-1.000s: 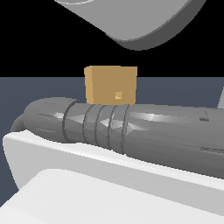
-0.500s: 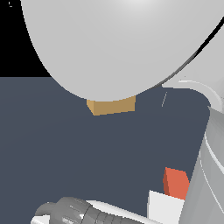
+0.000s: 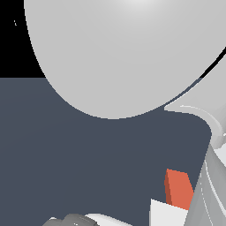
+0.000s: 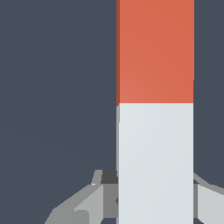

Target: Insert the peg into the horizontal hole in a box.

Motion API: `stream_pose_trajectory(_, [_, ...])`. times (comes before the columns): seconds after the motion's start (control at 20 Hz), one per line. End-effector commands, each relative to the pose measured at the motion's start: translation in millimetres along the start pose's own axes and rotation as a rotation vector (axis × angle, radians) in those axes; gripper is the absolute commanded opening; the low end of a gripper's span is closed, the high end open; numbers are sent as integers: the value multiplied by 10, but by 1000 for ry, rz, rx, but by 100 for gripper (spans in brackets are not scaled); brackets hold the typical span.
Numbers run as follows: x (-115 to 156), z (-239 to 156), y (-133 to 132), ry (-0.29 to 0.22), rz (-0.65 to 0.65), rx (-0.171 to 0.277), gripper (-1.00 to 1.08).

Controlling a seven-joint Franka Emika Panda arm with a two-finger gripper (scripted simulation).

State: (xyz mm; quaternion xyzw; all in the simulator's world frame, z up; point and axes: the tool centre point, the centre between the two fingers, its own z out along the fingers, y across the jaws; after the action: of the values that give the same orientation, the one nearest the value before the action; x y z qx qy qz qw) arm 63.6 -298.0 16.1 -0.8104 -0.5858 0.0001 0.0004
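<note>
Since the earlier frame the tan box has gone out of sight behind the pale grey rounded arm shell (image 3: 119, 48). The long square-sectioned orange-red and white peg (image 4: 155, 109) is between the grey fingers (image 4: 78, 205) of the end effector (image 4: 155, 199), which grips its white part above the dark slate tabletop (image 3: 88, 167).

- No text, label, brand, number or sign can be read in either view.
- The peg (image 4: 155, 109) shows plain orange-red and white faces, unmarked.
- The arm's pale shell (image 3: 119, 53) fills much of the exterior view and seems bare, though part lies out of frame.
</note>
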Motion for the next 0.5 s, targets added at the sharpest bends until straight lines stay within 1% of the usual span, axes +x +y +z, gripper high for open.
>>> stream_pose_trajectory(0.0, [0,-4,3,0,0,-1,-100])
stream_pose_trajectory(0.35, [9,-3,2,0,-1,0,-100])
stream_pose_trajectory(0.45, [57,-12,7,0,-9,0,-100])
